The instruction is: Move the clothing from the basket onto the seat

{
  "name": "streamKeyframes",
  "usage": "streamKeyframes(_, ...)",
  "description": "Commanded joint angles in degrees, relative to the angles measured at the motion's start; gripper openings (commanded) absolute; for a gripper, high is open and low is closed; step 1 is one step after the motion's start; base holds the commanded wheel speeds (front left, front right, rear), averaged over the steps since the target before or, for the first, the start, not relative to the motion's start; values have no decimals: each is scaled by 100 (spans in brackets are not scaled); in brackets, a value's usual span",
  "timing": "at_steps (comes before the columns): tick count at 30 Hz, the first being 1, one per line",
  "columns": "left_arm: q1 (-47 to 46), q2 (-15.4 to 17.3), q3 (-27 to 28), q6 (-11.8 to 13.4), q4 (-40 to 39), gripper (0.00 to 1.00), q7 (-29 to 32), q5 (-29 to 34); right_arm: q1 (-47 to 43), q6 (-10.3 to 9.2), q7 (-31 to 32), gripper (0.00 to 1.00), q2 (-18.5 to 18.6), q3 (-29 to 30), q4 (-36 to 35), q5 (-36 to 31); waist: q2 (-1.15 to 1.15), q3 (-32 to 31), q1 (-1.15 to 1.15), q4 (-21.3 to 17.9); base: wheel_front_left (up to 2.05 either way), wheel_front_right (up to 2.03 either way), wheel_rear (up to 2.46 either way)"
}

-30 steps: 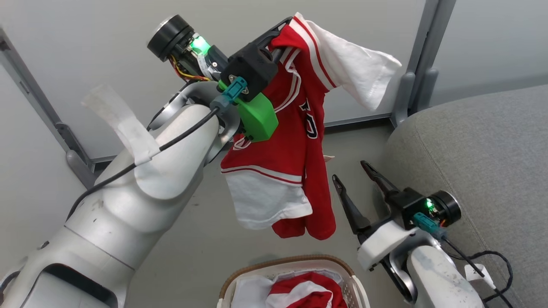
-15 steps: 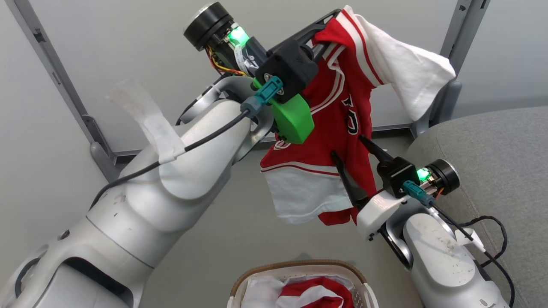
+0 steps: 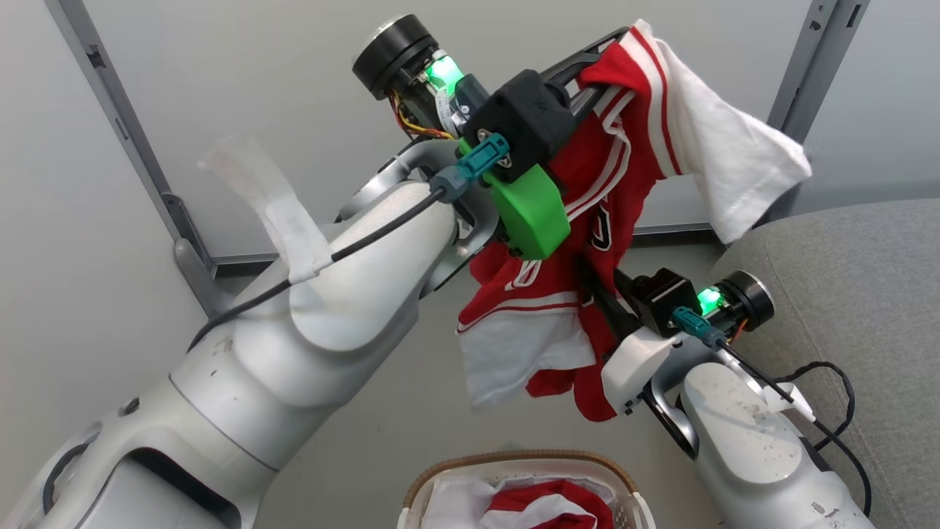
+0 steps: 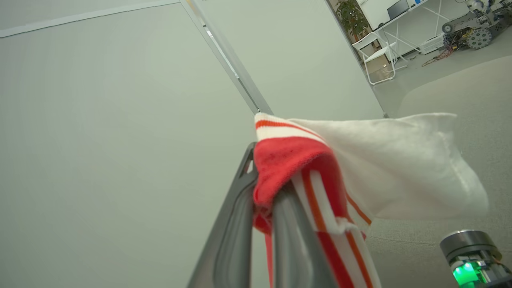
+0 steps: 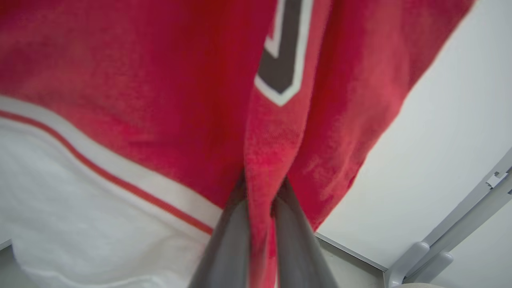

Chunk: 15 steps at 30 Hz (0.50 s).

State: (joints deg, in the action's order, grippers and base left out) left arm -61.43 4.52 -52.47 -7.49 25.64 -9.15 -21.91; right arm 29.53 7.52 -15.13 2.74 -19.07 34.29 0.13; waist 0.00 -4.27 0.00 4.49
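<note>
1. The two long dark fingers [image 4: 236,236] of the left gripper [image 4: 264,176] are pressed together, pinching the striped trim of a soft red-and-white jersey-knit sports garment [image 3: 631,184] near their tips.
2. The garment hangs in the air from that grip. Its white sleeve flares out toward the robot's right, and its red body with dark lettering droops below.
3. The right gripper [image 5: 262,186] is lower down. Its fingers [image 5: 228,248] are closed on a vertical fold of the garment's red fabric, with cloth squeezed between them.
4. An oval white plastic laundry basket with a brown woven-look rim [image 3: 440,470] stands on the pale floor [image 3: 367,411] beneath the hanging garment. More red and white clothing [image 3: 558,507] is heaped inside its rim.
5. A large grey fabric-upholstered sofa [image 3: 844,279] stands at the robot's right. The garment hangs beside the sofa's rounded edge, and the right gripper is near that edge.
</note>
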Motion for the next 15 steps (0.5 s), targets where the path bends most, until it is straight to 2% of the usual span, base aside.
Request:
streamKeyframes(1,162,77,39,32,72,0,1,-93,30,-6,-4,0,27,-13,-4,35,0,6,0,-1,0,0,0)
streamKeyframes(7,500,290,144,53,606,0,-25,-323,-148,-6,-5,0,25,-78,-140,90,0,34,0,-68,0,0,0)
streamKeyframes(9,636,339,185,55,816,16,-84,-428,-223,-6,-4,0,25,-81,-183,109,0,36,0,-94,0,0,0)
streamKeyframes(10,716,371,216,52,927,36,-145,-480,-258,-6,-4,0,26,-75,-202,121,0,40,0,-111,0,0,0)
streamKeyframes(11,788,385,246,52,1004,49,-192,-528,-275,-6,-4,0,26,-70,-224,134,0,44,0,-126,0,0,0)
streamKeyframes(12,892,395,261,48,1103,95,-245,-571,-301,-6,-4,0,24,-53,-256,152,0,47,0,-145,0,0,0)
streamKeyframes(13,968,405,258,44,1165,100,-284,-596,-321,-6,-4,0,25,-35,-276,156,0,49,0,-158,0,0,0)
streamKeyframes(15,1134,401,249,35,1282,100,-387,-667,-362,-6,-4,0,27,51,-326,186,0,52,0,-181,0,0,0)
